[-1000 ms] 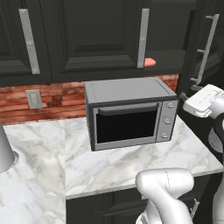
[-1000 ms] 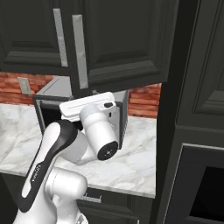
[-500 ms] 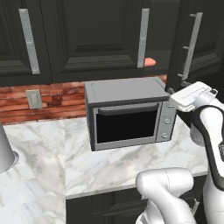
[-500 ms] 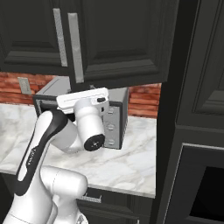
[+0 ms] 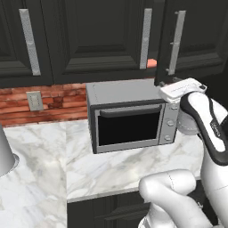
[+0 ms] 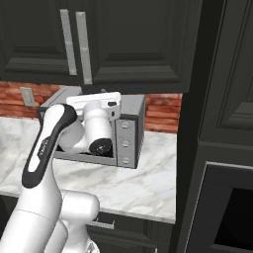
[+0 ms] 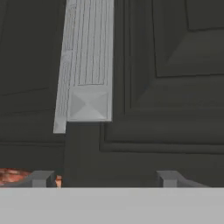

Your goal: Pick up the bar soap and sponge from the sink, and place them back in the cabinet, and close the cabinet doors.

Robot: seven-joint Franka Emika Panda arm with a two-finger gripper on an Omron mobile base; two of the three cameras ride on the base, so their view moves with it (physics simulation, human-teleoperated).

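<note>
The bar soap (image 5: pixel 151 63) shows as a salmon-pink sliver on the dark cabinet's shelf, in the narrow gap between the two cabinet doors. The right door (image 5: pixel 196 31) stands slightly ajar, its silver bar handle (image 5: pixel 177 42) just above my white hand (image 5: pixel 181 89). In the hand view my gripper (image 7: pixel 105 178) is open, its fingertips (image 7: pixel 41 178) wide apart with nothing between them. It points at the door panel (image 7: pixel 175 87) just below the lower end of the handle (image 7: pixel 87 65). The sponge and the sink are out of view.
A grey microwave (image 5: pixel 127 118) stands on the white marble counter (image 5: pixel 116 167) right under the cabinet, against a red brick backsplash (image 5: pixel 49 100). A tall dark cabinet column (image 6: pixel 217 99) with an oven rises to the right. A grey rounded object (image 5: pixel 5 153) sits at the left edge.
The right cabinet door has swung left, narrowing the gap, and my hand has moved left and forward along with it. The soap has stayed in place.
</note>
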